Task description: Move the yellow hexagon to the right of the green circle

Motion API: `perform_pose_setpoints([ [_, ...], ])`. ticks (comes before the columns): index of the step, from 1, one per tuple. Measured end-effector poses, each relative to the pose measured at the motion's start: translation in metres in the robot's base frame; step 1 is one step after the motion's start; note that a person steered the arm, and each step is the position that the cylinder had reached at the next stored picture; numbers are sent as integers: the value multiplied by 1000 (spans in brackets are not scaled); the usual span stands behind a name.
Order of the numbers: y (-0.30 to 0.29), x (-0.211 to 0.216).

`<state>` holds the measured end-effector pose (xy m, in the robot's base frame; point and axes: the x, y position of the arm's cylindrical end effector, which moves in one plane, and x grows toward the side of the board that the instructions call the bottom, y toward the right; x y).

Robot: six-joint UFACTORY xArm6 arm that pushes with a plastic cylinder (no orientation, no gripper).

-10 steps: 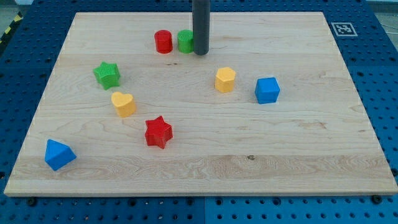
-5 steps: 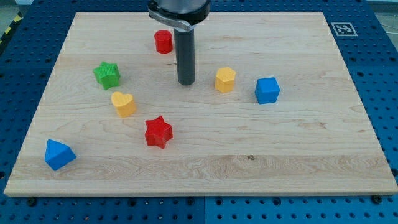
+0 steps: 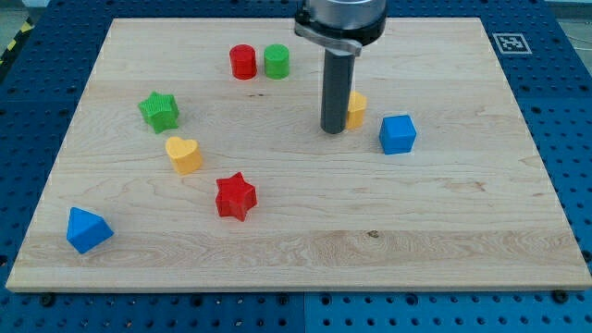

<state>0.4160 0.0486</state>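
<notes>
The yellow hexagon (image 3: 356, 109) sits right of the board's middle, partly hidden behind my rod. My tip (image 3: 333, 130) is down on the board at the hexagon's lower left side, touching or almost touching it. The green circle (image 3: 276, 61) stands near the view's top, up and to the left of my tip, right next to the red circle (image 3: 242, 62).
A blue cube (image 3: 398, 134) lies just right of the hexagon. A green star (image 3: 159, 111), a yellow heart (image 3: 184, 154), a red star (image 3: 235, 196) and a blue block (image 3: 88, 229) lie on the left half of the wooden board (image 3: 444, 213).
My tip has moved from beside the green circle down the board and then right, ending against the yellow hexagon's left side. The hexagon seems shifted slightly up and right. The green circle is uncovered.
</notes>
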Motion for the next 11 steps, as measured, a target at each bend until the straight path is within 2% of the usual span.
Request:
perform_pose_setpoints([
  [2, 4, 0],
  [4, 46, 6],
  [6, 75, -25],
  [8, 71, -41],
  [9, 74, -24],
  [11, 119, 18],
])
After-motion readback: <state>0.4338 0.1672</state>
